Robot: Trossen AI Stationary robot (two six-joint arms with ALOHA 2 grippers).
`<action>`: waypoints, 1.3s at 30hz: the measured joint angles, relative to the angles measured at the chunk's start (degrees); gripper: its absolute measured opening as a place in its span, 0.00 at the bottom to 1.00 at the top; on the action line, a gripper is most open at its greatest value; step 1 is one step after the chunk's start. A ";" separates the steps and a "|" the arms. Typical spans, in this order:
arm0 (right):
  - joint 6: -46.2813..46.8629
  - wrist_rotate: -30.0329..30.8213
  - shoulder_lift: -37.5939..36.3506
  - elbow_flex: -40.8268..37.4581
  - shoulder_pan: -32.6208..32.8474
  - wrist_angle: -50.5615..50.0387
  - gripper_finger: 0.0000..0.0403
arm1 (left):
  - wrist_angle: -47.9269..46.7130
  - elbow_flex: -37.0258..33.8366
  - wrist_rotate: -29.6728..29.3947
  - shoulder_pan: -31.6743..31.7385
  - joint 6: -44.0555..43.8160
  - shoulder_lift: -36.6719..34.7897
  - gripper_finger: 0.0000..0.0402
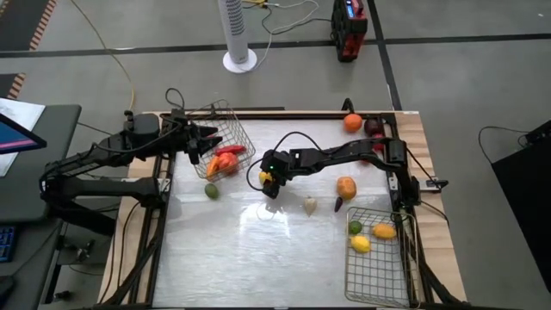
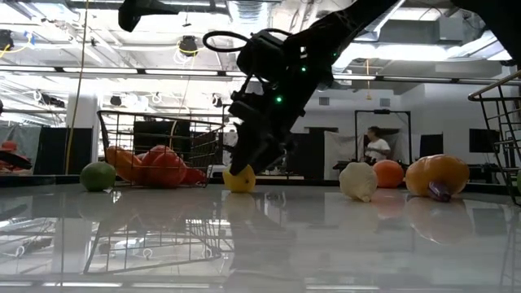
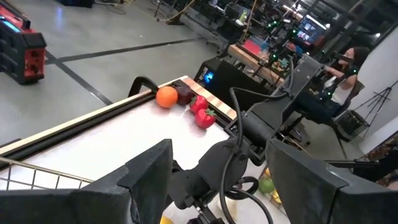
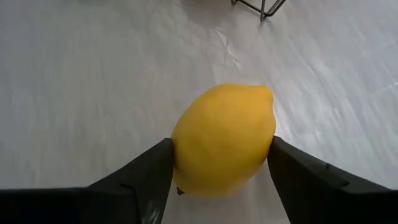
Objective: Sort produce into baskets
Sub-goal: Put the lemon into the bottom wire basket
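Two dark fingers (image 4: 137, 180) of the right pincer (image 1: 270, 184) flank a yellow lemon (image 4: 224, 140) resting on the surface (image 1: 258, 258), touching its sides without clearly clamping. Gripped off-centre, the rounded lemon could squirt free forward and roll away. Beyond it, the left pincer (image 1: 202, 142) waits apart at a basket (image 1: 231, 129).

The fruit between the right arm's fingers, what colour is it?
Yellow. It's a lemon, and the right wrist view shows it best.
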 joint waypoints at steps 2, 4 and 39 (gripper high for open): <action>0.01 -0.44 -0.36 0.00 -0.36 -0.84 0.67 | 0.00 0.00 0.01 0.00 -0.03 0.00 0.61; -0.02 -1.95 -1.31 0.07 -0.41 -2.86 0.65 | 0.00 0.00 0.00 0.00 -0.31 0.00 0.61; 34.56 -27.56 -40.95 4.58 22.55 -72.98 0.65 | 0.45 0.04 -16.84 -0.19 1.91 1.90 0.61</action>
